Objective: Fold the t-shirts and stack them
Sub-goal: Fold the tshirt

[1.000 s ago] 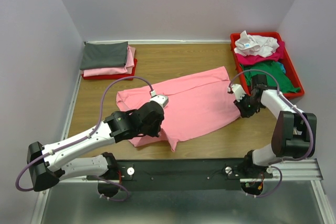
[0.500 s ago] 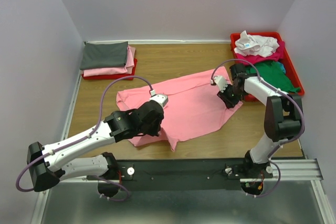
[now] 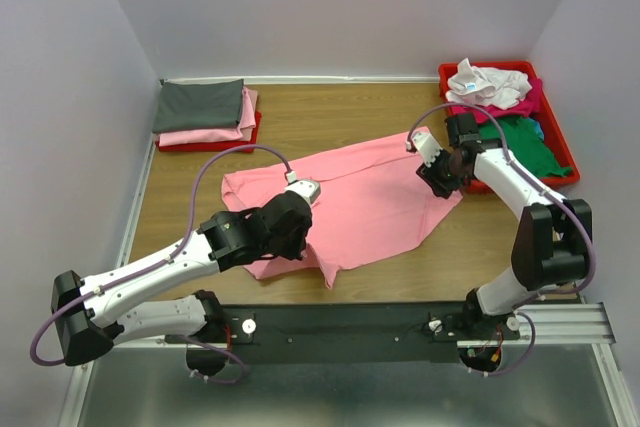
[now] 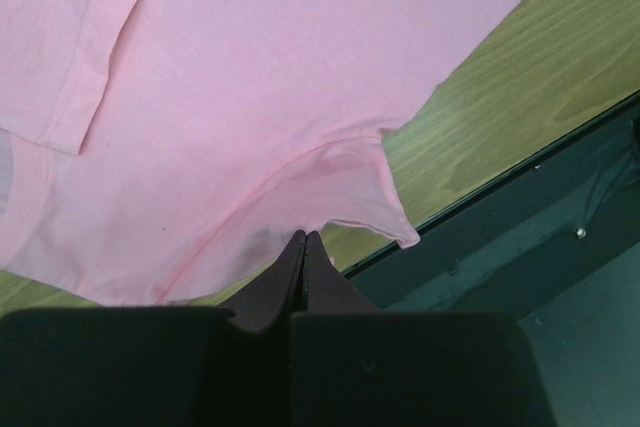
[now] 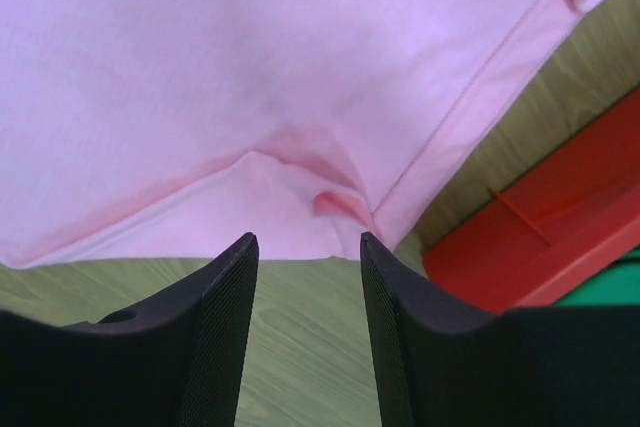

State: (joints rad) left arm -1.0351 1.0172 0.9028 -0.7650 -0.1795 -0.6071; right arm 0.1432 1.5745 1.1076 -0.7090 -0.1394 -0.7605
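The pink t-shirt (image 3: 370, 197) lies spread and unfolded across the table (image 3: 330, 117). The left claw (image 4: 303, 245) is pressed together, pinching the shirt's near edge. The right claw (image 5: 305, 247) hangs spread over its right edge, holding nothing. Folded tees (image 3: 205, 112) sit stacked at back left, and crumpled tees (image 3: 495, 102) wait in the red tray (image 3: 565, 152), so most of the work seems left.

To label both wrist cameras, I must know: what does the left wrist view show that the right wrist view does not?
Only left wrist: the left tool, shut on a fold, and the dark base rail. Only right wrist: the right tool, open, and the red plastic tray. Both: the plain light pink cloth t-shirt on the wooden table.
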